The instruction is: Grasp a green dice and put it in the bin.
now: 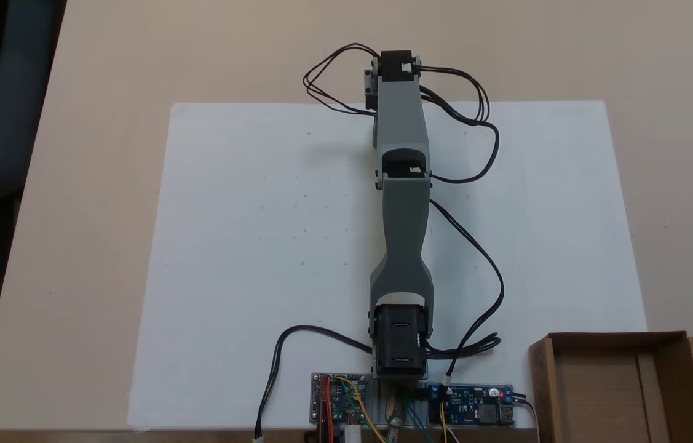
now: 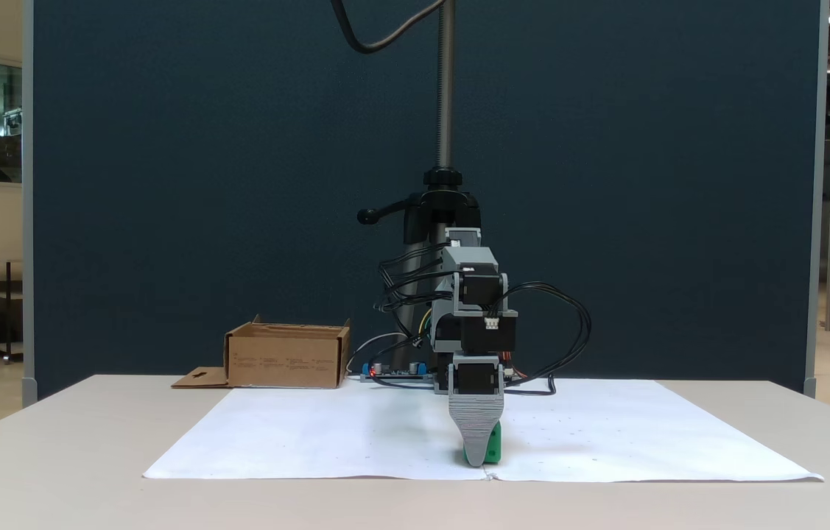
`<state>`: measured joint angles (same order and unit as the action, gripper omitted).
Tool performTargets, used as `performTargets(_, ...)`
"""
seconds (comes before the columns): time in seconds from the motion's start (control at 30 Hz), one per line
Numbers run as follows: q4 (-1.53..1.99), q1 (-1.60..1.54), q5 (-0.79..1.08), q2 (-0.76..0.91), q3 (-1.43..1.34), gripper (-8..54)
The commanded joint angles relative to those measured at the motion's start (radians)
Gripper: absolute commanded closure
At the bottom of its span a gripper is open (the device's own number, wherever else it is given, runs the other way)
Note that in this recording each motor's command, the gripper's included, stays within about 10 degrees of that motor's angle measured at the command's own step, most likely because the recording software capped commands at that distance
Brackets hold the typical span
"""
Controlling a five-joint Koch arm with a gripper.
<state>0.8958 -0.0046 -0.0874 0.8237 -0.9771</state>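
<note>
Surface (image 1: 94,184): matt beige laminate, smooth. Sheet (image 1: 260,246): white paper, matt. Arm (image 1: 404,234): grey matt plastic links, black motor housings. End effector (image 2: 479,456): grey ribbed plastic. Dice (image 2: 493,446): bright green plastic, slightly glossy. Bin (image 1: 623,381): brown corrugated cardboard, matt. Backdrop (image 2: 201,184): dark blue cloth-like panel.

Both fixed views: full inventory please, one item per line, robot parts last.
green dice: 1, bright green, on the paper sheet right at the gripper tip.
bin: 1, brown cardboard, on the table beside the sheet, next to the arm's base.
paper sheet: 1, white, spread across the table.
table: 1, beige.
circuit boards: 2, blue, at the arm's base.
divider panel: 1, dark blue, behind the table.
arm: 1, grey and black, stretched out over the sheet.
gripper: 1, grey, lowered onto the dice; open or shut unclear.
</note>
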Motion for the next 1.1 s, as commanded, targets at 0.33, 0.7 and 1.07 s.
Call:
performTargets(0.33,0.313,0.448,-0.114,0.572,0.015,33.7)
performTargets(0.7,0.272,0.911,-0.04,0.621,0.017,33.7)
performTargets(1.07,0.275,1.385,0.207,0.617,0.017,33.7)
